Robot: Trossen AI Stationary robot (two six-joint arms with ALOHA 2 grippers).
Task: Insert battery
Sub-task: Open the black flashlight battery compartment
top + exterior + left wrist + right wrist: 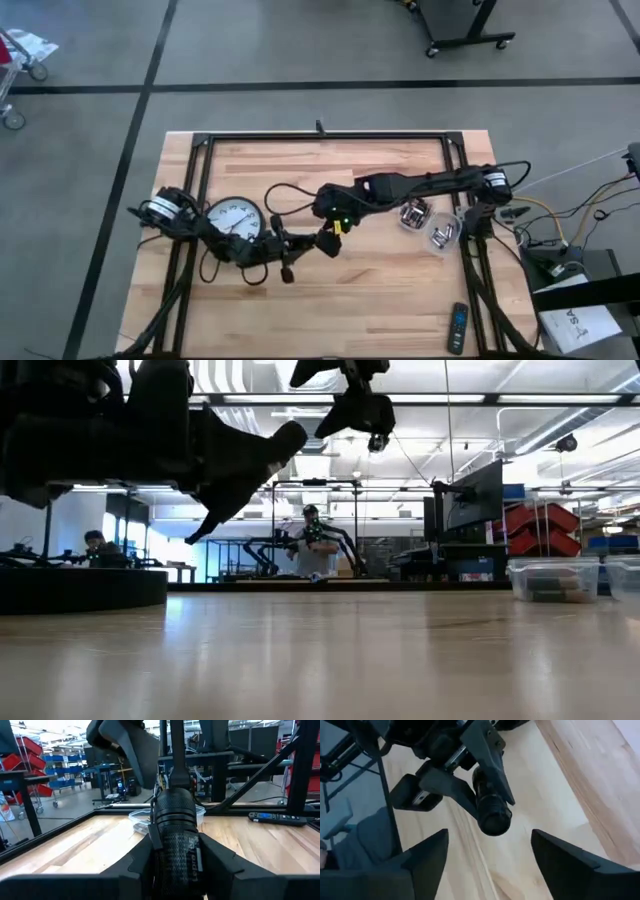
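Near the tabletop's [380, 300] middle, well clear of its edges, the left gripper [485, 767] clamps a black flashlight [175, 835] with a knurled body, its end aimed at the right gripper [328, 240]. That gripper hangs just beside it, fingers spread wide. Bare wood lies below both.

Left hand [485, 775] clamped shut mid-table; right hand [490, 855] open, facing it.
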